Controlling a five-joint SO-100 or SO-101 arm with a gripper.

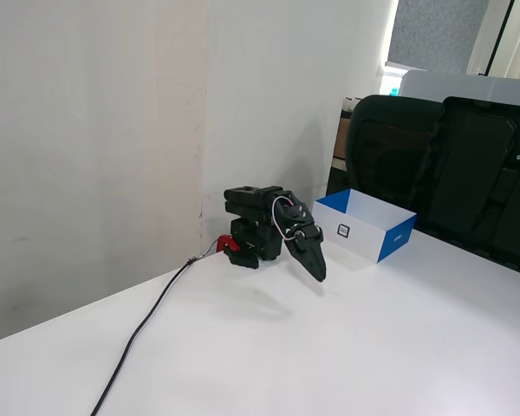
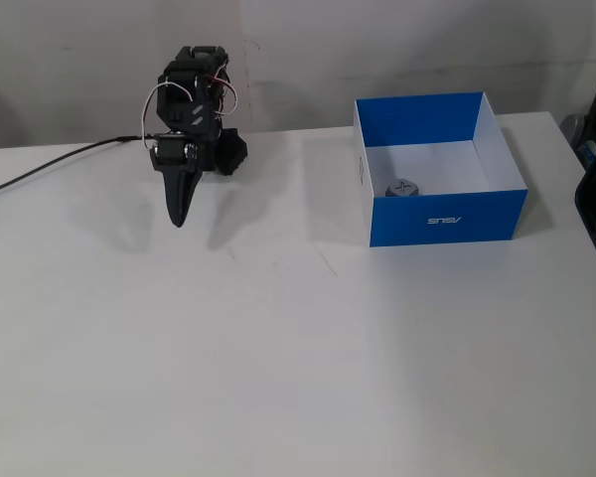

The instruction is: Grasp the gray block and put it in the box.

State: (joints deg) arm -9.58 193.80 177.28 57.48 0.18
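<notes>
The gray block (image 2: 404,188) sits inside the blue box (image 2: 447,218), near its front wall. It looks small, hard and light, best pinched on two flat sides. The gripper (image 2: 179,215) is empty, fingers together, well apart from the box, pointing down over the white table (image 2: 298,378). In the other fixed view, the box (image 1: 393,244) wall hides the block.

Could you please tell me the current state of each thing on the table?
gray block: lying inside the box, near its front-left corner, not held.
box: open-topped, upright on the table.
gripper: shut, empty, pointing down, clear of the box.
cable: lying slack across the table.
</notes>
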